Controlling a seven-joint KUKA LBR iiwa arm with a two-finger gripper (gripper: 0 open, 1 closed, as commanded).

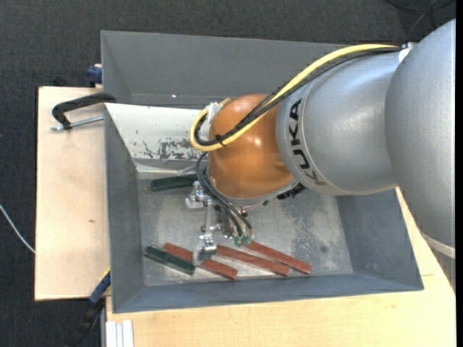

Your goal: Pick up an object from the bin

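Bin floor [318, 223]: red sticks [264, 256], green sticks [168, 260] crowd tool [221, 241].

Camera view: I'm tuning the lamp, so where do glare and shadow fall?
In the camera view, glare sits on the orange cover and a bright patch on the far wall of the bin. The arm casts soft shade on the floor around the gripper. The red-brown sticks near the front wall look evenly lit.

Rt end of dark green stick [168, 183] hidden behind orange wrist cover [242, 157]
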